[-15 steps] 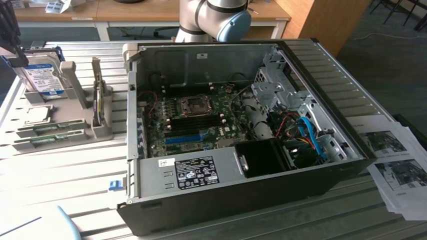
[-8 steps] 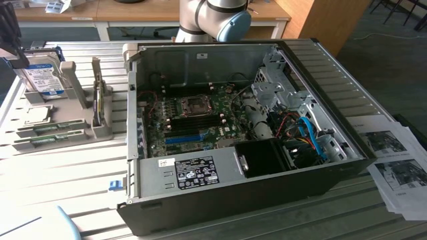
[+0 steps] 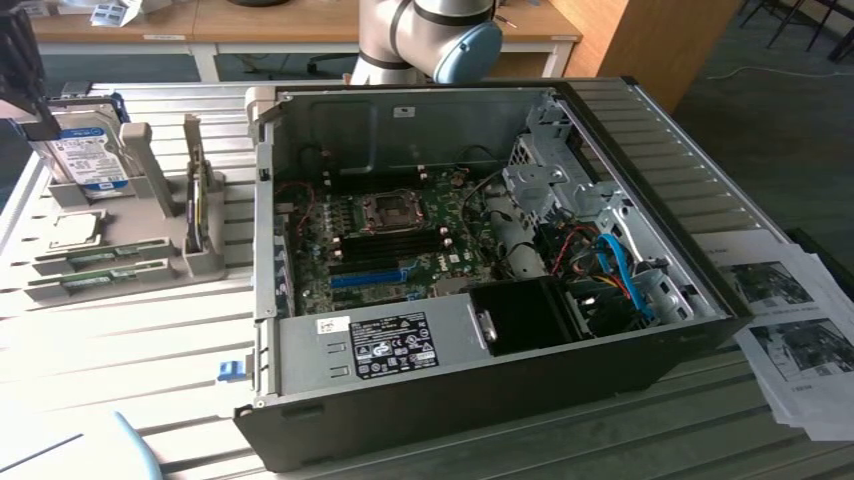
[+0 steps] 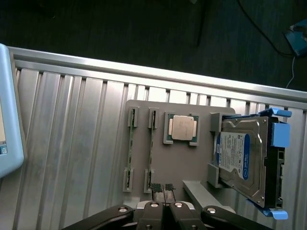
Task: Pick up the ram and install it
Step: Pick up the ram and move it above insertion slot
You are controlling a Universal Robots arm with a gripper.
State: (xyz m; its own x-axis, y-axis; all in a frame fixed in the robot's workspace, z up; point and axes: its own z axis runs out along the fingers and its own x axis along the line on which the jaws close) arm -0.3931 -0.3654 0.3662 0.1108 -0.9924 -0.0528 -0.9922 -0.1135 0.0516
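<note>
- The pick is in its approach stage: the gripper [image 4: 163, 190] hovers over the grey tray [image 4: 192, 163], jaws pressed together and holding nothing.
- The ram [image 4: 151, 146] sits on edge in its tray holders beside a twin stick [image 4: 130, 146], not yet lifted.
- Gripping it likely calls for parted jaws straddling the thin board squarely.

A ribbed metal table [image 3: 134, 350] is lit brightly; wooden desks [image 3: 174, 25] are set behind, and dark carpeted floor [image 3: 801, 150] is seen alongside.
</note>
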